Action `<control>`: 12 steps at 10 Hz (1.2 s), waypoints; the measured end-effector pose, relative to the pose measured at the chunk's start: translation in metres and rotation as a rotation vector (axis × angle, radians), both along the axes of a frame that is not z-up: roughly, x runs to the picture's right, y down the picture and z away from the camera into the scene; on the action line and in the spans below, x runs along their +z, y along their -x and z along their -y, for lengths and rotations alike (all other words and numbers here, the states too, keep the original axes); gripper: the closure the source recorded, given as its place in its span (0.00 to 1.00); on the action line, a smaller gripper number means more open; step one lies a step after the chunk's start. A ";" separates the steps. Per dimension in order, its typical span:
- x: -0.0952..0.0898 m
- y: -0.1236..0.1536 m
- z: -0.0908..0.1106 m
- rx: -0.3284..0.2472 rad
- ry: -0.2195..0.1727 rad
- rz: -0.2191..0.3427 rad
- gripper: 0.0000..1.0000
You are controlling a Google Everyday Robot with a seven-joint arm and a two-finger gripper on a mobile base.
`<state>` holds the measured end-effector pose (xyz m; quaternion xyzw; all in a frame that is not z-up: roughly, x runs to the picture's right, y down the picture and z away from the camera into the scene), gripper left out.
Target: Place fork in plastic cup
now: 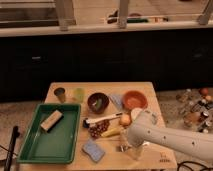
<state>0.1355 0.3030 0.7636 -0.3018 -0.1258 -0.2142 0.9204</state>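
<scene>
The hand (pixel 131 151) is held low over the near edge of the table (pixel 107 88); whether it is spread or pressed together cannot be told. The fork (pixel 120 148) is seen lying just left of it. The cup (pixel 78 94) is set well apart, at the far left, behind the tray (pixel 35 145).

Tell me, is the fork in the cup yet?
Not yet. Done: nothing; no fork sticks out of the yellow-green plastic cup at the back left of the table. In hand: the gripper is low near the front edge, beside the fork, which seems to lie flat. Left: grab it, lift it, carry it over, drop it in.
</scene>
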 end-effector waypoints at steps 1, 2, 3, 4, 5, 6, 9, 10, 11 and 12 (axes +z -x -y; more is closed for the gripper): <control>0.001 -0.001 -0.002 -0.002 0.009 -0.004 0.20; 0.006 0.000 -0.007 -0.001 0.024 -0.005 0.20; 0.008 -0.002 -0.009 0.002 0.032 -0.007 0.20; 0.009 -0.005 -0.013 0.006 0.039 -0.014 0.20; 0.012 -0.007 -0.016 0.008 0.045 -0.020 0.20; 0.014 -0.009 -0.018 0.013 0.041 -0.027 0.20; 0.016 -0.015 -0.017 0.043 0.000 -0.082 0.44; 0.015 -0.017 -0.017 0.051 -0.011 -0.096 0.52; 0.015 -0.018 -0.016 0.051 -0.012 -0.096 0.62; 0.013 -0.017 -0.014 0.049 -0.012 -0.094 0.75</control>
